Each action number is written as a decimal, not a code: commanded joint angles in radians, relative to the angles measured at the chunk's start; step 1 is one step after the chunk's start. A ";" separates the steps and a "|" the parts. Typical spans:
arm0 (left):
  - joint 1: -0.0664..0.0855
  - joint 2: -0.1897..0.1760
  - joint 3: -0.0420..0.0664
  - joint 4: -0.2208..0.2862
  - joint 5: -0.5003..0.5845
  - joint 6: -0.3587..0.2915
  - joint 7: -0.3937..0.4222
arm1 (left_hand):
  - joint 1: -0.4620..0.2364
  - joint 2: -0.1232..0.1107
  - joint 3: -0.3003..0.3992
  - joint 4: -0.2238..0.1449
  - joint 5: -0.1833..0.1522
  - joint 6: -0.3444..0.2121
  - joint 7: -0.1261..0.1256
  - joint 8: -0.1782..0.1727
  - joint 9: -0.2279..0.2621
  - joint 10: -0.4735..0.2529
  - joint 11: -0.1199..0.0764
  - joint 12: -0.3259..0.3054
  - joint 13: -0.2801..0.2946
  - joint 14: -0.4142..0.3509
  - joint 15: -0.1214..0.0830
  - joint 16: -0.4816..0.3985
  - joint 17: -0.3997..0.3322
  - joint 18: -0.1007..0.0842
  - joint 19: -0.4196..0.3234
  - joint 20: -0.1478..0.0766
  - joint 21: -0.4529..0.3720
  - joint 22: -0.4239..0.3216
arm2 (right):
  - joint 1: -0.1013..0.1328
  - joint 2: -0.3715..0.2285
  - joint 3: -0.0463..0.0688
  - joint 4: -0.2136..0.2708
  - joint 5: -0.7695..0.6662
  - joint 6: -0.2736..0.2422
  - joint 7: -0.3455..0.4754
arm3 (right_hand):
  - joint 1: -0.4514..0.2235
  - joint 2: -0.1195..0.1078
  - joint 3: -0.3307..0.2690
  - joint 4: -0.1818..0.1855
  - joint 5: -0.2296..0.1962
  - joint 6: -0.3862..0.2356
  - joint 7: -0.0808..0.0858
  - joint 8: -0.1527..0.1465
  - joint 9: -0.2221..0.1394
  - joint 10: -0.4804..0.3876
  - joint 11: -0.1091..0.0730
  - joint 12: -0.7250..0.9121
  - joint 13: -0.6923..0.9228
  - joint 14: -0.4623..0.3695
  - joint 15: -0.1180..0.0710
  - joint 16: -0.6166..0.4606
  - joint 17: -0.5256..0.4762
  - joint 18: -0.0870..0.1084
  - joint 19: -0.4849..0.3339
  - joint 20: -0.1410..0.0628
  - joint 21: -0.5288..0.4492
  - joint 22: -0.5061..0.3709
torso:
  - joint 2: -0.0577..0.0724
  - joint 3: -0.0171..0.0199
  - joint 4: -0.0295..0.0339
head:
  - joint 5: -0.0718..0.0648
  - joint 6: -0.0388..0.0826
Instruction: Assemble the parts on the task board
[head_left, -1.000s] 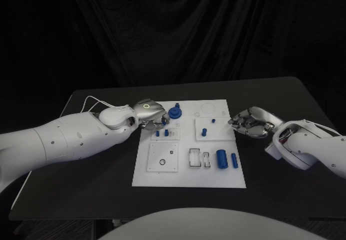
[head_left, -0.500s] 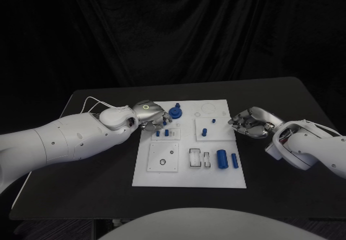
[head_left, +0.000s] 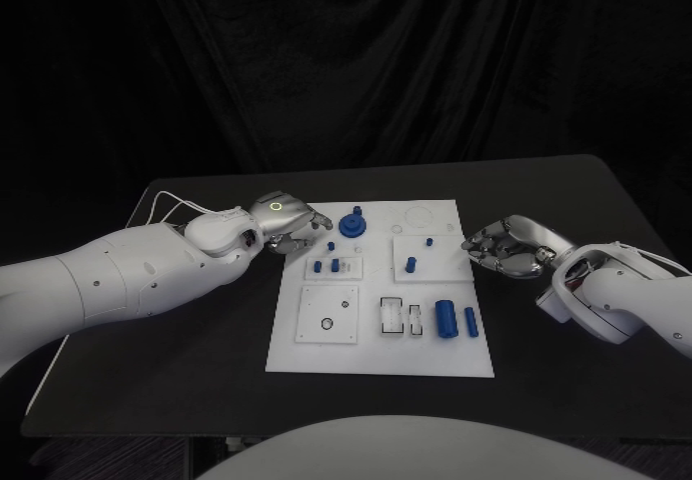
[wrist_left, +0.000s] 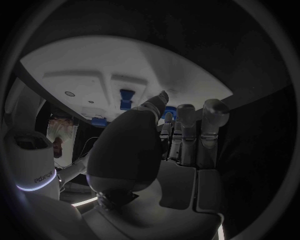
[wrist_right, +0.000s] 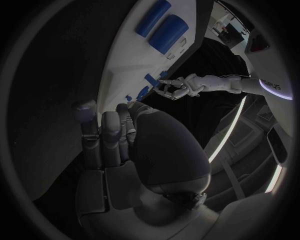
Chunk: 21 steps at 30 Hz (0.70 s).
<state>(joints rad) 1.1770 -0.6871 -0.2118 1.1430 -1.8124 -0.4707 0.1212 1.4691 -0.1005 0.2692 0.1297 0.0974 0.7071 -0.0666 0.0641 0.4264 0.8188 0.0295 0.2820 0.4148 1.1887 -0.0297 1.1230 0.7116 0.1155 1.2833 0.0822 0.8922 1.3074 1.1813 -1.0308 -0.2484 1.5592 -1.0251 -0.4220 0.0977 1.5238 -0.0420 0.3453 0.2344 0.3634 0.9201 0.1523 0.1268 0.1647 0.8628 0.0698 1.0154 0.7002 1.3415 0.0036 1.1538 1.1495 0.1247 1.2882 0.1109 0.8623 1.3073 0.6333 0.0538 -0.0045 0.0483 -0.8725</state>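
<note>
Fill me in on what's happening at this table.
A two-armed robot is working at a white task board that carries small blue parts. The left hand hovers at the board's far left edge, holding nothing visible. The right hand waits off the right edge, fingers curled.

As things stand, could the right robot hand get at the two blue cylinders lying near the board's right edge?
Probably yes. The right robot hand hovers just off the task board beyond its right edge, holding nothing, and the blue cylinders lie uncovered on its side; the left robot hand is across the board.
</note>
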 joint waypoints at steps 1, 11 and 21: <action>-0.001 -0.035 0.001 0.009 0.000 -0.139 -0.033 | 0.000 -0.003 -0.001 0.000 0.013 0.018 0.003 0.008 -0.004 -0.003 -0.003 0.004 0.001 -0.030 -0.002 -0.030 -0.046 0.016 -0.020 0.001 -0.045 0.084 | -0.001 -0.013 0.001 0.021 -0.001 -0.007 -0.010 | 0.001 0.000 0.008 -0.002 0.004 0.006 0.001 -0.003 -0.001 -0.013 0.003 -0.015 -0.008 -0.011 0.000 -0.009 -0.005 0.010 -0.009 -0.003 -0.012 0.047 | 0.000 -0.0009 0.0000 | 0.020 0.000; 0.000 -0.223 0.000 0.194 0.622 -0.209 0.218 | -0.038 0.047 0.044 0.064 0.214 0.050 0.157 -0.001 -0.053 -0.255 0.124 0.032 0.011 -0.454 0.143 -0.339 -0.224 -0.003 -0.464 0.073 -0.556 -0.020 | 0.094 -0.044 0.001 0.111 -0.058 0.058 -0.115 | 0.007 -0.021 0.022 -0.015 -0.010 0.006 0.007 -0.005 -0.001 -0.042 0.008 -0.086 -0.052 -0.069 0.006 -0.094 -0.080 0.029 -0.063 0.001 -0.133 0.016 | -0.001 -0.0037 -0.0003 | 0.065 0.000; 0.000 -0.300 0.000 0.344 1.464 0.171 0.564 | -0.005 0.130 -0.028 0.119 0.350 0.035 0.133 0.009 -0.084 -0.477 0.154 0.218 0.040 -0.809 0.195 -0.514 -0.358 -0.032 -0.798 0.089 -0.834 -0.173 | 0.195 0.006 0.001 0.108 -0.356 0.175 -0.234 | 0.016 -0.038 0.021 -0.040 -0.058 0.017 0.005 0.003 0.011 -0.084 0.012 -0.211 -0.142 -0.119 0.009 -0.172 -0.150 0.041 -0.101 0.006 -0.232 -0.009 | 0.002 -0.0100 0.0100 | 0.041 0.000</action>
<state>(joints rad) 1.1770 -0.9862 -0.2123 1.4754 -0.8489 -0.4831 0.4918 1.4594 0.0316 0.2499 0.2476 0.4423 0.7438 0.0706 0.0706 0.3433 0.3489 0.1856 0.4888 0.4545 0.3886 0.1667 0.6168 0.3626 0.0835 0.4957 0.1720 0.0814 1.1471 1.3729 -1.0289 -0.2473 1.6711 -1.2220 -0.3226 -0.0530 1.5423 -0.0716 0.3653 0.1992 0.3090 0.9400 0.1612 0.1268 0.1757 0.7862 0.0793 0.8088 0.5614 1.2295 0.0139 0.9833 1.0017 0.1569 1.1935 0.1163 0.6331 1.2994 0.6335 0.0476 -0.0033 0.1012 -0.8725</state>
